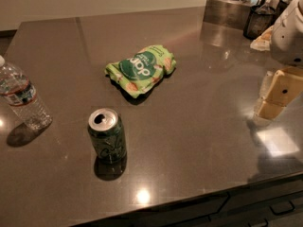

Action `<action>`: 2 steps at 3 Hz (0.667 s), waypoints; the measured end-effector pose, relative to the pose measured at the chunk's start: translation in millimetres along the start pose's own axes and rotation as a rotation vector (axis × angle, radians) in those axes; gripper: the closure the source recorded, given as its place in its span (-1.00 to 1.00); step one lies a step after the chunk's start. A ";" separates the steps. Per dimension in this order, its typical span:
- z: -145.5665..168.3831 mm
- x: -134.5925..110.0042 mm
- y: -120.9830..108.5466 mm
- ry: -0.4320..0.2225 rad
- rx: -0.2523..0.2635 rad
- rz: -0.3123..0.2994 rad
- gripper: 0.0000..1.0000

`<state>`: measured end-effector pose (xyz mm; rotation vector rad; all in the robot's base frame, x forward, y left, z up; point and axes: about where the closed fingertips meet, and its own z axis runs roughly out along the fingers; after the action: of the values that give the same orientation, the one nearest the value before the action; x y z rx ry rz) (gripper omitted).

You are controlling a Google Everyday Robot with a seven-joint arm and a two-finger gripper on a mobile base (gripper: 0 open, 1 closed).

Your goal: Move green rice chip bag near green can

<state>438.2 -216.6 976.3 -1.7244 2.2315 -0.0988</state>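
The green rice chip bag [141, 70] lies flat near the middle of the dark counter [199, 126], its dark green round logo facing up. The green can [107, 135] stands upright nearer the front, left of centre, with its silver top showing; it is about a bag's length in front of the bag and not touching it. My gripper [277, 96] hangs at the right edge of the view, above the counter, well to the right of the bag and holding nothing.
A clear plastic water bottle [21, 96] stands at the left edge. A metal container [227, 8] and a dark jar [259, 20] stand at the back right. The counter's front edge runs below the can, with drawers [265, 207] beneath.
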 end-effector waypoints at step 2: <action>1.7 -8.1 -10.6 0.012 -0.008 -0.008 -1.00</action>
<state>450.3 -211.5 979.1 -1.7407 2.2365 -0.1026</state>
